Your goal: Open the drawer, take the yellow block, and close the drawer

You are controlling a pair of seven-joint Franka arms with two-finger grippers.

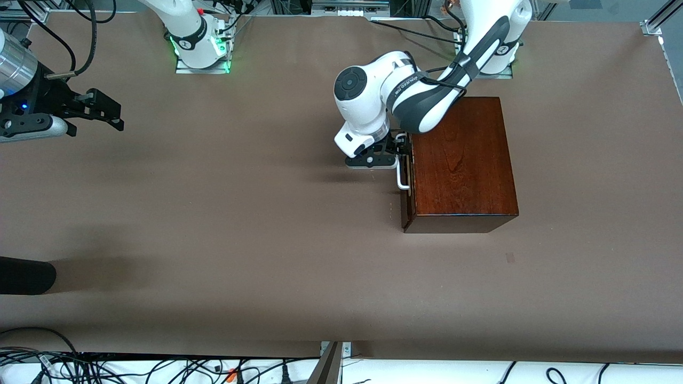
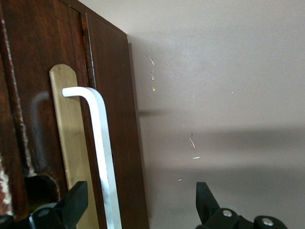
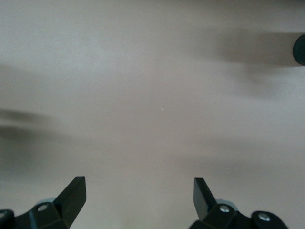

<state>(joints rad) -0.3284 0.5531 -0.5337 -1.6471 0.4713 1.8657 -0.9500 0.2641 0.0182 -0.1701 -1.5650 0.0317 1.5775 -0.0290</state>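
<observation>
Reaching for a drawer handle is the step in hand, and the scene reads from the front camera's edge upward. Nearest lies bare brown table [image 1: 267, 256]. Next comes a dark reddish-brown wooden box [image 1: 461, 160] toward the left arm's end of the table. Its drawer [image 1: 406, 205] looks shut, or very nearly so, with a white bar handle [image 1: 401, 178] on its front face.

The left gripper [image 1: 393, 154] sits in front of the drawer at that handle. In its wrist view the fingers [image 2: 71, 200] stand wide apart, one against the drawer front, the white bar between them but nothing clamped yet. The yellow block is not visible (presumably inside).

To do this well, I judge the bar should be centred between the fingers before closing, then pulled straight out along the drawer's travel so the box does not slide or twist.

The right gripper [image 1: 104, 109] waits over bare table near its own end, fingers spread, holding nothing.
</observation>
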